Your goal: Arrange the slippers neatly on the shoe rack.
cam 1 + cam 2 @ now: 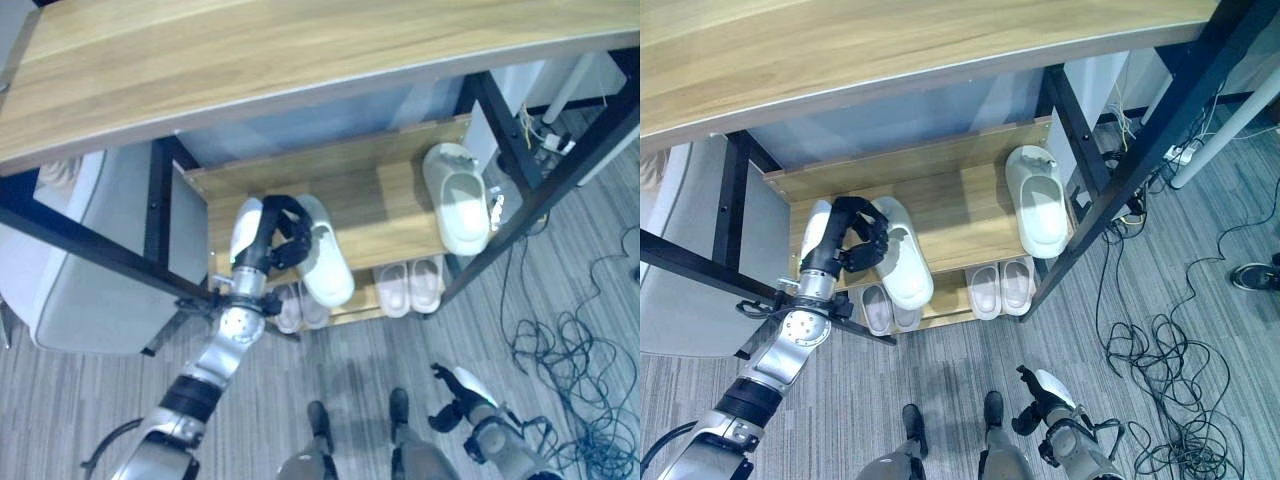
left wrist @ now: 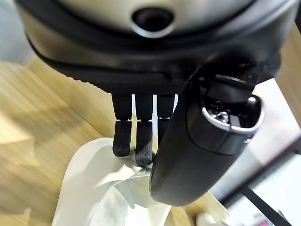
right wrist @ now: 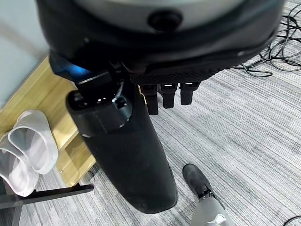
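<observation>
Left hand (image 1: 855,243) grasping a white rubber slipper (image 1: 902,255), fingers curled over its rim, on the upper board of the low wooden shoe rack (image 1: 970,205) under the wooden desk (image 1: 250,60). Second white slipper (image 1: 1036,205) lies at the board's right end. Two pale pairs (image 1: 1000,285) sit on the lower shelf. Right hand (image 1: 1040,400) hangs low over grey floor (image 3: 244,122), fingers open, holding nothing.

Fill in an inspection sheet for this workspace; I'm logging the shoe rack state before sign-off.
Surface: wooden shoe rack shelf under a wooden tabletop.
Job's things: left slipper overhangs the shelf's front edge; right slipper lies on the shelf, apart from it.
Clutter: two pale slipper pairs on the lower shelf.
Hands: left hand curled on the left slipper; right hand low near the floor, fingers open, holding nothing.
Cables: black cables tangled on the floor right of the rack.
Surroundings: grey striped floor.
</observation>
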Controlling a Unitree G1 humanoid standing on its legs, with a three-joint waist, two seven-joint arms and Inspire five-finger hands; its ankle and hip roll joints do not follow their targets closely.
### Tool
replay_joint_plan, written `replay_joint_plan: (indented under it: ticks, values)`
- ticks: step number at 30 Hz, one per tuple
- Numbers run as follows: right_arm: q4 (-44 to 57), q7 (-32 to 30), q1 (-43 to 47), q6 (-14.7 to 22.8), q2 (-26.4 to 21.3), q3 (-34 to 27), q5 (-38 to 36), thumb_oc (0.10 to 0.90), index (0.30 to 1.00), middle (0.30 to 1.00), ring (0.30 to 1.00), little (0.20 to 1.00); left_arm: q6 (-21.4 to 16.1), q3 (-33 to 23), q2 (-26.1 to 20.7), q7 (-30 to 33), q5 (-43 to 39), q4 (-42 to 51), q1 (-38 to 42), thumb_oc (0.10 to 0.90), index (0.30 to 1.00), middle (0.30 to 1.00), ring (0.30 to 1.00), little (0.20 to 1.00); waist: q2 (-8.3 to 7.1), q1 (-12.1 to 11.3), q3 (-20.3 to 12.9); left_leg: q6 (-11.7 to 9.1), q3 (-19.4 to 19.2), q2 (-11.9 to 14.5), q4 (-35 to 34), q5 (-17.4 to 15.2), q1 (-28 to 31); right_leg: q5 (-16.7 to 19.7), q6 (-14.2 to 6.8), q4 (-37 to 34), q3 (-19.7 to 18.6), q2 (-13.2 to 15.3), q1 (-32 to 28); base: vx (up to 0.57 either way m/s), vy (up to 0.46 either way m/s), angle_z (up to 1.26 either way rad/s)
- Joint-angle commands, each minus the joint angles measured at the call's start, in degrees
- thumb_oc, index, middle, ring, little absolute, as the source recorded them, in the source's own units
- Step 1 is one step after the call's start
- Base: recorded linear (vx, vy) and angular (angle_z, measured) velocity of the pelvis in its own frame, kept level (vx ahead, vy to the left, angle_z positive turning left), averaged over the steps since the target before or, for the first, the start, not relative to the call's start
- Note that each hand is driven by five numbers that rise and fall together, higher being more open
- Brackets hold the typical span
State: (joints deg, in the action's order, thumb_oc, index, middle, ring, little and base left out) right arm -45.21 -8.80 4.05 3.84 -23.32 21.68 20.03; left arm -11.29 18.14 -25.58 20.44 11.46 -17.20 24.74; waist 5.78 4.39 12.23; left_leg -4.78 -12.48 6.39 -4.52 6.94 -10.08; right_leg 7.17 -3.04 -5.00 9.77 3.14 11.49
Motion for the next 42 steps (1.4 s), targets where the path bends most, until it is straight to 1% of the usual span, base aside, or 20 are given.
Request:
replay_joint_plan:
  ticks: [1,6,11,15,20,22,23,29,33,34,35,37,38,39,40,42]
  values:
    - [3.4,-2.2,-0.4,2.0,-1.8,0.1,-1.5,0.800,0.900,0.900,0.900,0.900,-3.1,0.5,1.6,0.7,0.2,0.3,5.9,0.800,0.900,0.900,0.900,0.900,-2.32,0.9,-3.1,-2.0,1.4,-0.7,-0.5,-3.7,0.7,-3.8,-7.3,0.0,1.1,7.1,0.4,0.01,-0.016,-0.08]
    - [2.4,-2.5,-0.2,2.3,-1.2,0.3,-1.6,0.800,0.900,0.900,0.900,0.900,-2.9,-0.3,0.4,1.4,2.8,1.1,4.7,0.800,0.900,0.900,0.900,0.900,-2.60,0.3,-3.5,-2.1,1.7,-0.5,-0.5,-3.7,0.9,-3.9,-7.3,0.0,1.6,7.1,0.0,0.00,-0.005,-0.03]
    - [2.3,-2.5,0.3,2.6,-0.7,0.6,-1.5,0.800,0.900,0.900,0.900,0.900,-3.0,-1.5,0.0,1.6,3.3,2.3,3.5,0.800,0.900,0.900,0.900,0.900,-2.97,-0.3,-3.6,-2.2,2.3,-0.5,-0.5,-3.5,0.5,-4.0,-7.1,0.0,2.1,7.0,-0.1,-0.01,-0.016,0.04]
    - [2.5,-2.7,1.1,2.3,-0.2,0.8,-1.5,0.800,0.900,0.900,0.900,0.900,-3.1,-2.9,0.3,1.7,2.4,4.3,2.1,0.800,0.900,0.900,0.900,0.900,-3.16,-0.8,-3.5,-2.3,2.8,-0.5,-0.5,-3.2,-0.3,-3.8,-7.0,0.0,2.5,7.0,0.4,-0.01,-0.012,0.02]
    - [2.6,-2.7,1.2,2.2,-0.1,0.8,-1.5,0.800,0.900,0.900,0.900,0.900,-3.1,-3.1,0.5,1.5,2.3,5.0,1.5,0.800,0.900,0.900,0.900,0.900,-3.22,-0.9,-3.5,-2.3,2.9,-0.5,-0.5,-3.2,-0.4,-3.8,-7.0,0.0,2.6,7.0,0.5,0.00,0.000,0.00]
    - [2.4,-2.6,1.6,2.1,0.3,1.1,-1.5,0.800,0.900,0.900,0.900,0.900,-3.1,-2.8,1.9,0.6,2.2,5.7,-0.5,0.800,0.900,0.900,0.900,0.900,-3.55,-1.4,-3.3,-2.4,3.0,-0.3,-0.5,-3.0,-0.6,-3.8,-6.9,0.0,3.0,6.9,0.4,0.00,0.000,0.00]
    - [2.1,-2.7,1.8,2.0,0.4,1.2,-1.5,0.800,0.900,0.900,0.900,0.900,-2.8,-2.5,2.5,0.4,1.8,4.9,-0.8,0.800,0.900,0.900,0.900,0.900,-3.73,-1.4,-3.1,-2.4,3.1,-0.3,-0.5,-3.0,-0.7,-3.8,-6.8,0.0,3.0,6.9,0.5,0.00,0.000,0.00]
    - [3.4,-3.0,1.9,1.9,-0.1,1.3,-1.2,0.800,0.900,0.900,0.900,0.900,-1.2,-1.1,2.4,2.0,4.4,1.1,1.6,0.800,0.900,0.900,0.900,0.900,-4.59,-1.1,-2.2,-2.3,3.3,-0.2,-0.5,-2.6,-2.3,-3.1,-6.9,0.0,2.8,6.9,2.1,-0.02,-0.002,0.10]
    - [3.0,-3.4,1.8,1.8,-0.6,1.1,-1.4,0.800,0.900,0.900,0.900,0.900,0.3,-0.8,2.2,3.5,4.5,-4.0,5.4,0.800,0.900,0.900,0.900,0.900,-5.46,-0.5,-1.6,-2.4,3.0,0.1,-0.5,-2.1,-3.9,-2.5,-7.1,0.0,2.7,7.1,3.9,-0.01,-0.002,0.00]
    - [2.9,-3.4,1.7,1.7,-0.8,1.1,-1.4,0.800,0.900,0.900,0.900,0.900,0.6,-0.8,2.0,3.8,4.3,-4.9,6.1,0.731,0.796,0.796,0.796,0.796,-5.63,-0.4,-1.5,-2.4,2.9,0.2,-0.5,-2.1,-4.2,-2.3,-7.1,0.0,2.5,7.1,4.3,0.00,0.000,-0.03]
    - [3.0,-3.4,1.6,1.7,-0.8,1.1,-1.4,0.800,0.900,0.900,0.900,0.900,0.7,-0.8,1.8,3.9,4.0,-5.8,6.8,0.711,0.766,0.766,0.766,0.766,-5.78,-0.3,-1.6,-2.4,2.9,0.2,-0.5,-2.0,-4.5,-2.2,-7.2,0.0,2.5,7.1,4.7,0.00,-0.003,-0.04]
    - [3.7,-3.5,1.1,1.8,-1.2,0.8,-1.6,0.800,0.900,0.900,0.900,0.900,1.0,-0.4,1.1,4.1,3.7,-7.4,8.6,0.744,0.815,0.815,0.815,0.815,-6.08,0.0,-1.6,-2.4,2.7,0.2,-0.5,-1.8,-5.2,-2.1,-7.2,0.0,2.2,7.1,5.4,0.00,-0.013,-0.09]
    - [3.7,-3.5,1.1,1.8,-1.2,0.8,-1.6,0.800,0.900,0.900,0.900,0.900,1.0,-0.4,1.1,4.1,3.7,-7.4,8.6,0.740,0.811,0.811,0.811,0.811,-6.08,0.0,-1.6,-2.4,2.7,0.2,-0.5,-1.8,-5.2,-2.1,-7.2,0.0,2.2,7.1,5.5,0.00,-0.017,-0.09]
    - [3.9,-3.4,0.7,1.8,-1.3,0.7,-1.7,0.800,0.900,0.900,0.900,0.900,1.1,-0.4,0.8,4.2,3.5,-7.8,9.2,0.584,0.575,0.575,0.575,0.575,-6.16,0.2,-1.6,-2.3,2.8,0.2,-0.5,-1.8,-5.5,-2.0,-7.2,0.0,1.9,7.1,5.7,0.01,-0.017,-0.05]
    - [3.3,-3.2,0.5,1.9,-1.4,0.9,-2.0,0.800,0.900,0.900,0.900,0.900,1.2,-0.3,0.3,4.1,2.2,-9.5,11.1,0.400,0.300,0.300,0.300,0.300,-6.30,0.6,-1.9,-2.3,2.9,0.3,-0.5,-1.6,-6.1,-1.8,-7.3,0.0,1.7,7.1,6.5,0.00,0.000,0.00]
    - [3.1,-3.2,0.6,2.0,-1.3,1.0,-2.0,0.800,0.900,0.900,0.900,0.900,0.9,-0.2,0.1,3.9,1.4,-9.9,11.6,0.400,0.300,0.300,0.300,0.300,-6.34,0.7,-2.1,-2.3,2.9,0.3,-0.5,-1.6,-6.3,-1.8,-7.3,0.0,1.7,7.0,6.7,0.00,0.000,0.00]
